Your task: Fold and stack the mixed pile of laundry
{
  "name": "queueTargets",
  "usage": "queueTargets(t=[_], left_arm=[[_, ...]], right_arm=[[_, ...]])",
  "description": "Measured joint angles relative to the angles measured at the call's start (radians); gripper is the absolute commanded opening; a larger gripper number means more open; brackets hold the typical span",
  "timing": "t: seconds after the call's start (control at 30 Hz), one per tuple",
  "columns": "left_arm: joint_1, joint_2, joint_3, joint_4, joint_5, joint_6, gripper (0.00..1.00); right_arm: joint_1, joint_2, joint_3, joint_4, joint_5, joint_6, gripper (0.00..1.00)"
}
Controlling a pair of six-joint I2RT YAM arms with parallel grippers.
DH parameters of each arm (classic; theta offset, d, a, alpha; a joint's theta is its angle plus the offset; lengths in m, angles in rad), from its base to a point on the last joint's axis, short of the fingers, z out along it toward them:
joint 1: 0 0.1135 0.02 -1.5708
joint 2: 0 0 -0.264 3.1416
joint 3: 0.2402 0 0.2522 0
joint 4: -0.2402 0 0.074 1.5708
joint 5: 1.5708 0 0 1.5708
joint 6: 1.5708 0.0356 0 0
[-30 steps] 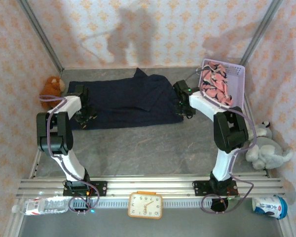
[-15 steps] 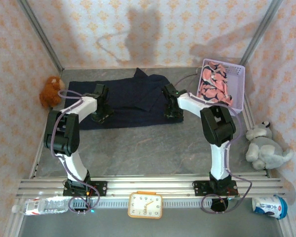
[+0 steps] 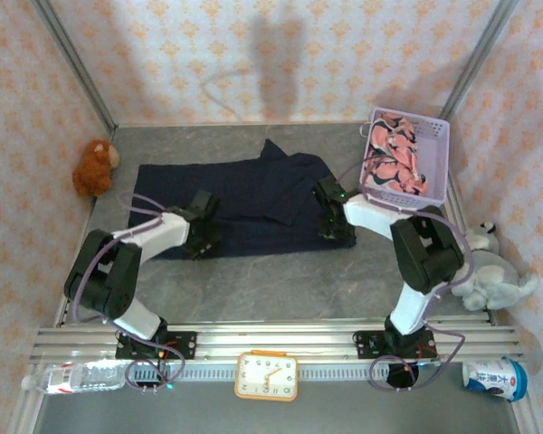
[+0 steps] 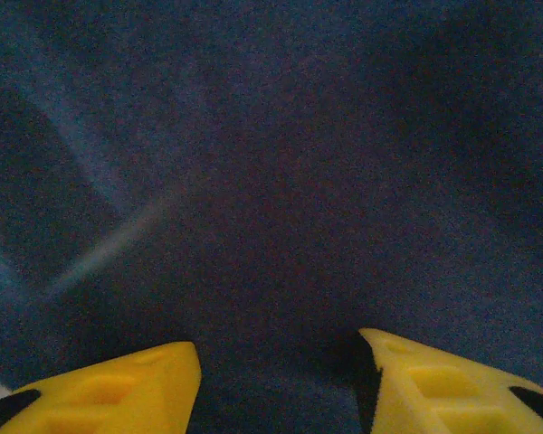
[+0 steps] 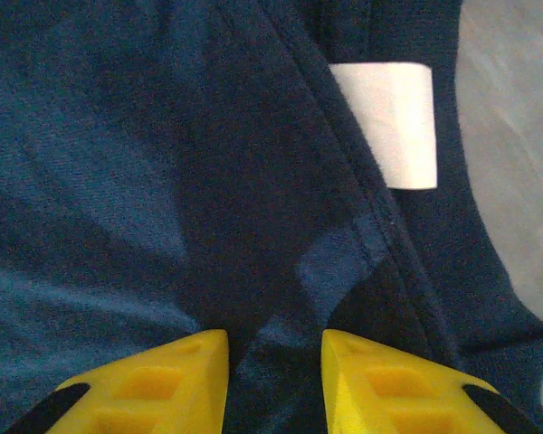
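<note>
Navy garment point(image 3: 244, 194) lies spread across the far table point(image 3: 271, 271); the pink printed garment point(image 3: 394, 158) sits in the lavender basket point(image 3: 437, 136). My right gripper point(image 5: 273, 348) is part open over a cloth ridge beside the white label point(image 5: 385, 122). I cannot tell whether the left gripper point(image 4: 276, 362), jaws parted, holds anything. I'd lift both edges level, folding slowly.

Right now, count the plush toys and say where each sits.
2. Brown plush toy by the left wall; grey plush toy by the right wall. The basket could hide more.
</note>
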Motion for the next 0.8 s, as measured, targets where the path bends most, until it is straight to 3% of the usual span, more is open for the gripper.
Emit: queueTargets(t=[0.07,0.17,0.3,0.5,0.67,0.8], left_arm=[[-0.077,-0.062,-0.048,-0.017,-0.013,-0.072,0.58],[-0.139,-0.139,-0.09,-0.073,-0.026,-0.153,0.75],[-0.143,-0.192,-0.074,-0.116,-0.048,-0.182,0.77],[-0.144,-0.128,0.04,-0.102,-0.054,-0.132,0.57],[-0.163,-0.052,0.055,-0.048,-0.066,-0.126,0.4],[-0.17,0.016,0.055,-0.018,-0.066,-0.126,0.16]], right_arm=[[0.0,-0.071,-0.073,-0.031,0.002,0.008,0.33],[0.0,-0.152,-0.125,-0.106,-0.013,0.011,0.37],[0.004,-0.236,-0.101,-0.15,-0.068,0.01,0.42],[0.071,-0.253,0.009,-0.1,-0.177,0.02,0.42],[0.137,-0.132,0.062,0.0,-0.243,0.044,0.42],[0.151,-0.019,0.081,0.05,-0.259,0.067,0.42]])
